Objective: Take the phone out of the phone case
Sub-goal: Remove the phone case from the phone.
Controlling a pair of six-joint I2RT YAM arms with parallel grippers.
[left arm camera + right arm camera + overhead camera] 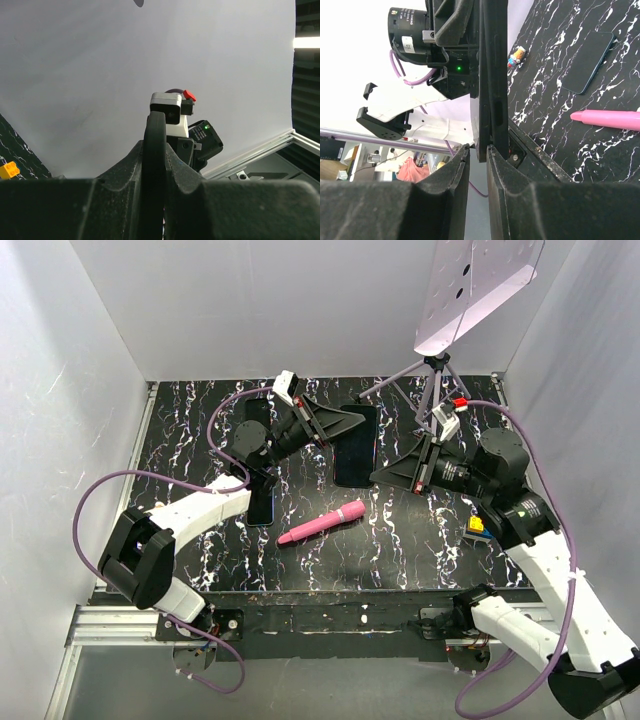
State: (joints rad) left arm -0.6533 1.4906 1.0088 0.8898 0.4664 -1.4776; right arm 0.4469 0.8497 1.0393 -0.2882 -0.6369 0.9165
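– Phone case: where does it sit?

– Over the middle of the table, somewhat toward the far edge, with its broad dark face turned up to the overhead camera. It spans the gap between the two arms. From above I cannot tell whether it rests on the surface or hangs clear of it.

– And the left gripper?

– It reaches in from the left and is clamped tight on the far part of the phone case. Its own camera shows only a thin dark edge pinched between the two fingers.

– The right gripper?

– It comes from the right, at the near right corner of the case. Its jaws are drawn in narrow and close onto the edge, which runs straight up from between the fingers in the wrist view. Whether phone and case have parted at all, I cannot tell.

– Anything else on the table?

– A second phone lies flat toward the left edge, partly under the left arm. A pink pen lies slantwise near the middle, just nearer than the case. A yellow brick sits by the right edge, beside the right arm. A tripod stands in the far right corner.
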